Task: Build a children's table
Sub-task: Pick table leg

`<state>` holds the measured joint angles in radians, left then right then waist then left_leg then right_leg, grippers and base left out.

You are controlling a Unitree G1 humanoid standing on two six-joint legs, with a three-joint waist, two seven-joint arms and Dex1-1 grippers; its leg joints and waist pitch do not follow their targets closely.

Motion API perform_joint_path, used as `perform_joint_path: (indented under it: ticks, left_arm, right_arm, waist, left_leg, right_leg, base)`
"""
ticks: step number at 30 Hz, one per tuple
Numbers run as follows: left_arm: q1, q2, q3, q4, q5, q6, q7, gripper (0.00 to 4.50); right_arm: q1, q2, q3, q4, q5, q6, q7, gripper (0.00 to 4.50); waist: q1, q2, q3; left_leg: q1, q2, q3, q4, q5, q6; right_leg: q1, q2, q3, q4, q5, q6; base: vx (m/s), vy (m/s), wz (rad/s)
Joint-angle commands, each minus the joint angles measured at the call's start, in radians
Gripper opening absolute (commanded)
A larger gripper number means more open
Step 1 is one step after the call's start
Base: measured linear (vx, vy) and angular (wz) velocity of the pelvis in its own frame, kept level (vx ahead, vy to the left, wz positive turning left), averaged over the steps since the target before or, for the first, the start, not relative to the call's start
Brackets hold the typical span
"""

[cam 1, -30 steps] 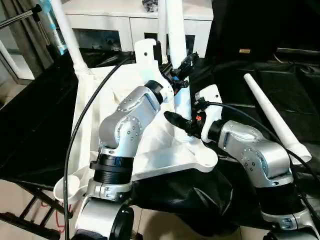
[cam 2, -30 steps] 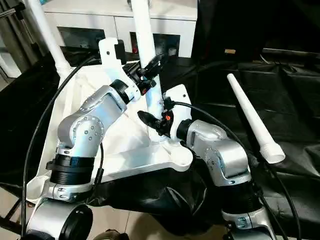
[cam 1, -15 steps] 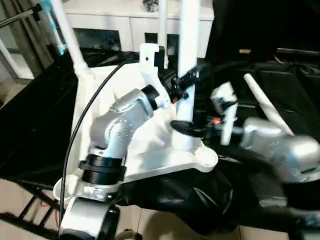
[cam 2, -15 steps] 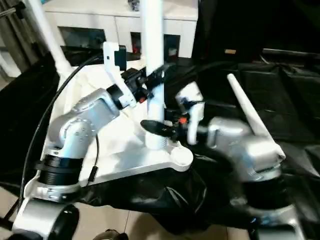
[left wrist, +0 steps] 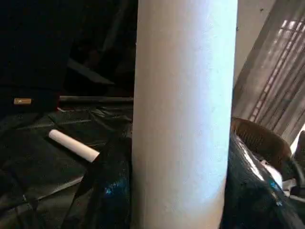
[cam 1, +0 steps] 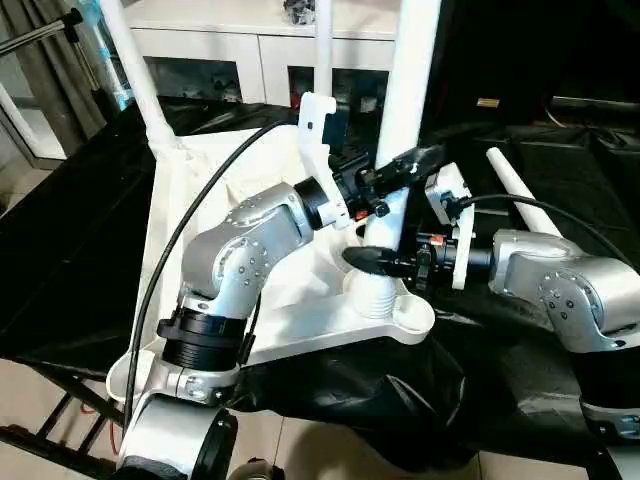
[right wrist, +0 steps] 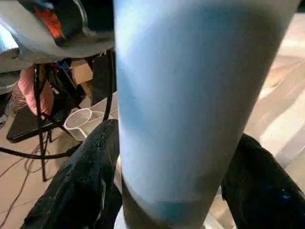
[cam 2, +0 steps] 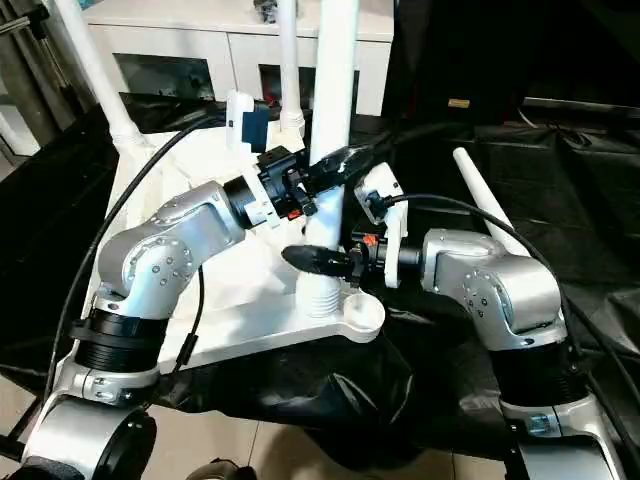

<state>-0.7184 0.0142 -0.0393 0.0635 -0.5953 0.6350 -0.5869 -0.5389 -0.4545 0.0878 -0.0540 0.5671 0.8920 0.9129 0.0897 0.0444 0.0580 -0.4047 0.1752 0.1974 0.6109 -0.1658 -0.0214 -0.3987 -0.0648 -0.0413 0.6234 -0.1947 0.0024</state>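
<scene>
The long white tapered tube leg [cam 1: 402,120] stands upright between both grippers, its threaded foot in the near corner socket [cam 1: 388,305] of the white plastic ribbed tabletop [cam 1: 205,200]: the left gripper [cam 1: 395,172] clasps it higher up, the right gripper [cam 1: 375,262] clasps it just above the socket.

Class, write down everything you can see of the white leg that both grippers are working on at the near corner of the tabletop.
The leg is a smooth white tapered tube, plastic by its look, standing nearly upright. Its ribbed lower end sits at the rounded corner socket of the upturned tabletop. The left gripper has its jaws around it partway up; the right gripper reaches it just above the ribs. Its top runs out of view.
</scene>
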Motion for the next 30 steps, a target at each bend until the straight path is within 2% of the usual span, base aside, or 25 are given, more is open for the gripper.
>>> perform_joint_path:
  ticks: [1, 6, 8, 12, 18, 27, 28, 30]
  left_arm:
    - [-0.021, -0.002, 0.013, -0.010, -0.010, -0.001, -0.008, 1.84]
    - [-0.021, -0.002, 0.011, -0.013, -0.016, 0.003, -0.010, 1.84]
    - [-0.020, -0.002, 0.010, -0.015, -0.017, 0.003, -0.011, 1.84]
    - [-0.019, -0.001, 0.010, -0.016, -0.016, 0.005, -0.012, 1.84]
    - [-0.021, 0.003, 0.014, -0.013, -0.017, 0.006, -0.014, 1.84]
    - [-0.025, -0.003, 0.032, -0.004, -0.012, -0.001, 0.013, 1.84]
    - [-0.029, -0.012, 0.046, 0.006, -0.014, -0.003, 0.036, 2.40]
    - [-0.035, -0.021, 0.074, 0.020, -0.025, -0.001, 0.060, 2.54]
  right_arm:
    - [-0.004, -0.011, 0.015, 0.007, 0.017, 0.020, 0.009, 3.11]
    - [-0.003, -0.008, 0.012, 0.009, 0.016, 0.024, 0.012, 3.11]
    - [-0.003, -0.008, 0.011, 0.010, 0.017, 0.027, 0.014, 2.78]
    - [-0.004, -0.011, 0.016, 0.011, 0.018, 0.030, 0.018, 2.58]
    - [-0.003, -0.018, 0.022, 0.014, 0.015, 0.034, 0.023, 2.00]
    - [-0.002, -0.019, 0.023, 0.015, 0.014, 0.030, 0.023, 1.90]
    - [-0.003, -0.018, 0.022, 0.016, 0.014, 0.027, 0.021, 1.90]
    - [-0.002, -0.013, 0.019, 0.019, 0.013, 0.019, 0.014, 1.90]
  waist:
    - [0.002, -0.023, -0.077]
    - [0.002, -0.023, -0.078]
    - [0.002, -0.024, -0.078]
    - [0.003, -0.023, -0.078]
    - [0.003, -0.023, -0.078]
    - [0.002, -0.022, -0.079]
    - [0.002, -0.022, -0.079]
    - [0.002, -0.021, -0.077]
  left_leg:
    - [0.027, 0.047, -0.027, -0.056, -0.124, 0.036]
    - [0.026, 0.048, -0.027, -0.056, -0.117, 0.034]
    - [0.026, 0.047, -0.026, -0.056, -0.118, 0.034]
    - [0.027, 0.047, -0.026, -0.055, -0.118, 0.033]
    - [0.027, 0.048, -0.027, -0.056, -0.119, 0.032]
    - [0.027, 0.047, -0.026, -0.055, -0.118, 0.033]
    - [0.026, 0.048, -0.027, -0.055, -0.117, 0.033]
    - [0.026, 0.045, -0.026, -0.053, -0.122, 0.032]
  right_leg:
    - [0.049, -0.072, 0.038, -0.079, -0.179, -0.205]
    - [0.048, -0.071, 0.038, -0.077, -0.166, -0.205]
    - [0.049, -0.071, 0.038, -0.077, -0.167, -0.206]
    - [0.049, -0.072, 0.038, -0.077, -0.169, -0.208]
    - [0.049, -0.071, 0.038, -0.076, -0.167, -0.207]
    - [0.050, -0.071, 0.038, -0.076, -0.160, -0.210]
    - [0.050, -0.071, 0.038, -0.075, -0.155, -0.212]
    - [0.050, -0.070, 0.038, -0.078, -0.161, -0.213]
  base:
    - [0.000, 0.000, 0.00]
    - [0.000, 0.000, 0.00]
    - [0.000, 0.000, 0.00]
    - [0.000, 0.000, 0.00]
    - [0.000, 0.000, 0.00]
    - [0.000, 0.000, 0.00]
    - [0.000, 0.000, 0.00]
    - [0.000, 0.000, 0.00]
